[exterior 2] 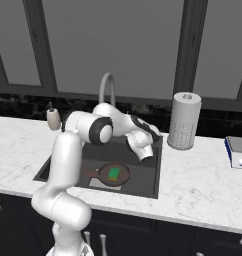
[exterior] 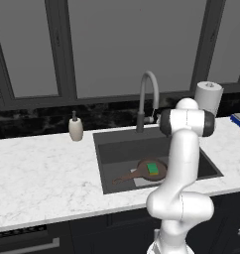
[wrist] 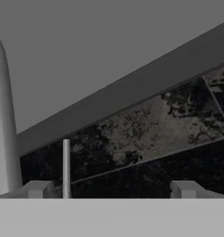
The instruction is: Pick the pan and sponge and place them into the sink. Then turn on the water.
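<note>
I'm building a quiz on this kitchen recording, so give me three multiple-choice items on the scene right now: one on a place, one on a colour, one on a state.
1. Where is the sponge?
A. on the counter by the soap bottle
B. on the pan inside the sink
C. on top of the paper towel roll

2. What colour is the sponge's top?
A. green
B. red
C. white

3. How is the faucet?
A. running a blue stream
B. dry, no water falling
C. broken off

Answers: 1 B, both base views show the sponge lying in the pan at the sink bottom; 2 A, its upper face is green; 3 B, no stream hangs below the spout.
</note>
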